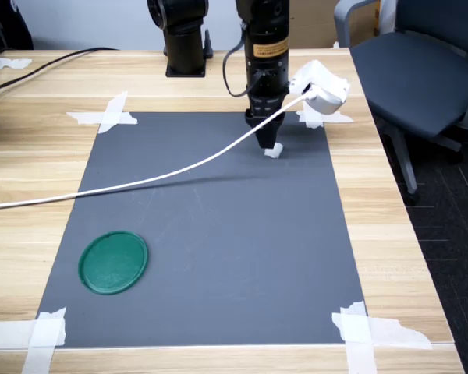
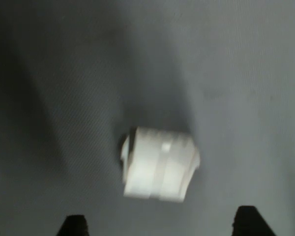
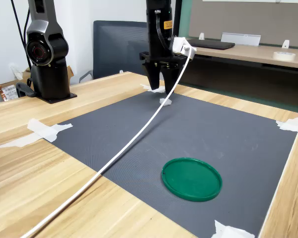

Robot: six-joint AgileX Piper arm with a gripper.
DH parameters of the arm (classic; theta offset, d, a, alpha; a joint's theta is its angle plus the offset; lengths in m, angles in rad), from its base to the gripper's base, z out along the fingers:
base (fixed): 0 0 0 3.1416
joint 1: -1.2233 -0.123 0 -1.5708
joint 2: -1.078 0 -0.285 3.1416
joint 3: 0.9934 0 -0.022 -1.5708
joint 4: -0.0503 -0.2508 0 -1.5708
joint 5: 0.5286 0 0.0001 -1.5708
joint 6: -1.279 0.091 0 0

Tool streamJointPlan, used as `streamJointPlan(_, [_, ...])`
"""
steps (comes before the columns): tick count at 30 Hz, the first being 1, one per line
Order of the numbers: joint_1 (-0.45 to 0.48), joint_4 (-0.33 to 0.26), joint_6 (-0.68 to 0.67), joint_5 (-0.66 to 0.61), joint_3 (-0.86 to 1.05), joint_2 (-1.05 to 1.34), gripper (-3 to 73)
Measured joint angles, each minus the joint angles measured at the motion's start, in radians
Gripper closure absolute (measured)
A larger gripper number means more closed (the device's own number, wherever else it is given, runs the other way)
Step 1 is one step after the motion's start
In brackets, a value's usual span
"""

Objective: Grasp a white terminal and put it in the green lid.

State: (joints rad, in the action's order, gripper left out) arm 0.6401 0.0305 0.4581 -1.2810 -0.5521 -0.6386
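hanging over the far end of the dark mat, the gripper points straight down with its jaws spread apart, holding nothing. the white terminal lies on the mat right at the fingertips — the wrist view shows it, somewhat blurred, ahead of the two dark fingertips, apparently not touched by either. the green lid sits flat on the mat well apart from it, near the first exterior view's lower left corner of the mat. a white cable runs across the mat from the wrist-mounted camera.
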Motion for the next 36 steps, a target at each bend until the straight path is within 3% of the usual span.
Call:
streamJointPlan(18, [0.0,-0.001,-0.057,0.067,-0.001,-0.098,13.8])
streamJointPlan(22, [0.0,-0.009,-0.06,0.06,-0.001,-0.099,19.7])
streamJointPlan(28, [0.0,-0.046,-0.063,0.058,-0.001,-0.101,38.2])
streamJointPlan(36, [0.002,-0.066,-0.027,0.101,-0.001,-0.05,38.7])
